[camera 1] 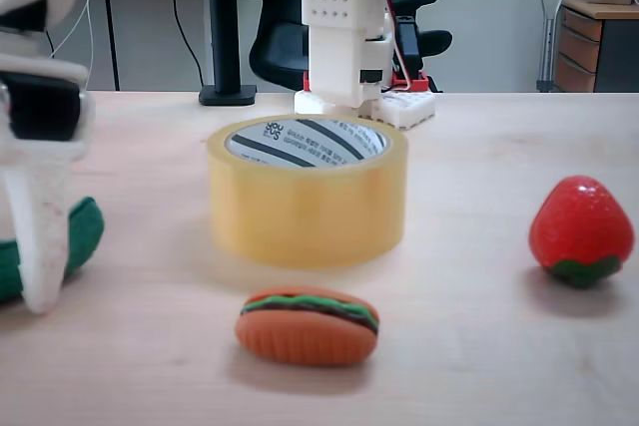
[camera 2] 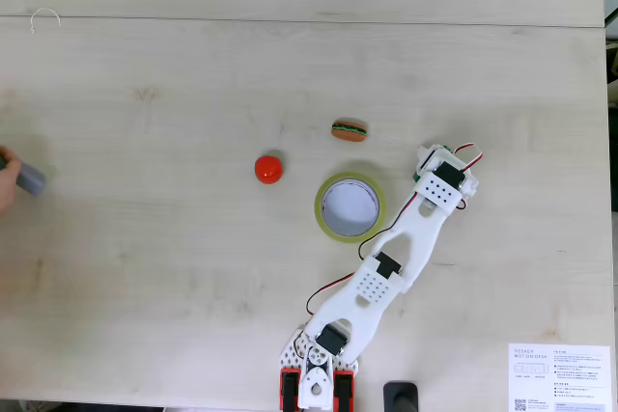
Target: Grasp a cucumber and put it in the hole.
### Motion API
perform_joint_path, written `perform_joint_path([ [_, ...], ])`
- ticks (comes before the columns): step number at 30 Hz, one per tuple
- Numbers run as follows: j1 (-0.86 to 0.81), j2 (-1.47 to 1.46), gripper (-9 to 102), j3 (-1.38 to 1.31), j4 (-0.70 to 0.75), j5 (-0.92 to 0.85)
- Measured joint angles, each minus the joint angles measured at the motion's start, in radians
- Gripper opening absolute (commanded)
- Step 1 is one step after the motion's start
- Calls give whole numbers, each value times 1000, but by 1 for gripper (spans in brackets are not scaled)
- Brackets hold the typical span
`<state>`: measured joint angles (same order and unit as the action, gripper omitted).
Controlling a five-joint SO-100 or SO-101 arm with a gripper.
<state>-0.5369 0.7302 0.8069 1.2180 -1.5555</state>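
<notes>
In the low fixed view, the far left holds the gripper (camera 1: 40,246), blurred and close to the lens: a white finger reaches down to the desk (camera 1: 479,356), with a black block on the housing above it. Right behind that finger lies the cucumber (camera 1: 82,231), dark green, its rounded end poking out to the right and another green patch showing left of the finger. The finger stands against the cucumber, but whether the jaws are clamped on it or standing apart I cannot tell.

Next to the right, in the middle, stands the yellowish tape roll (camera 1: 308,209), lying flat with its hole (camera 1: 308,144) facing up, the white core printed in black stripes. The cucumber is outside it, well to the left. In front of the roll lies a toy burger (camera 1: 308,324); at the right sits a red strawberry (camera 1: 581,231) with a green base. Behind the roll rises the arm's white base (camera 1: 349,42).

In the fixed view from above, the arm stretches from its base (camera 2: 317,378) at the bottom edge up and to the right, past the roll (camera 2: 350,206), its wrist (camera 2: 444,185) bent down over a sliver of green.

The desk is pale wood grain. Behind it are a black office chair (camera 1: 285,37), a brown drawer unit (camera 1: 597,42) and a white wall.
</notes>
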Motion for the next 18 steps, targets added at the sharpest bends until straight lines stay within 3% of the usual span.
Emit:
perform_joint_path([
  [18,6,-11,18,-31,112,-3],
])
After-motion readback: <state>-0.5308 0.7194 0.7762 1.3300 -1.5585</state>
